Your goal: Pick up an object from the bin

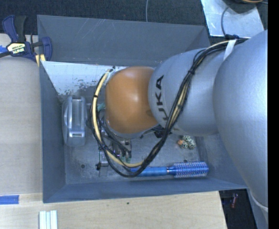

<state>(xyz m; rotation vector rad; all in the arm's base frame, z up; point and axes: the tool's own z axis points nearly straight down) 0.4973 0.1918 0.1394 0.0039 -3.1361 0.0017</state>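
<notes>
My gripper (pixel 103 161) hangs low over the bin floor, left of the middle, mostly hidden under the arm's orange cover and cables. A clear plastic dispenser-like thing (pixel 75 119) with a grey base lies just to its left, by the bin's left wall. A blue hairbrush (pixel 179 170) with a bristled head lies along the front wall, to the gripper's right. I see nothing held in the gripper.
A small speckled thing (pixel 187 142) lies on the floor at the right, close under the arm. The big grey arm covers the bin's right half. Bare floor shows in the front left corner.
</notes>
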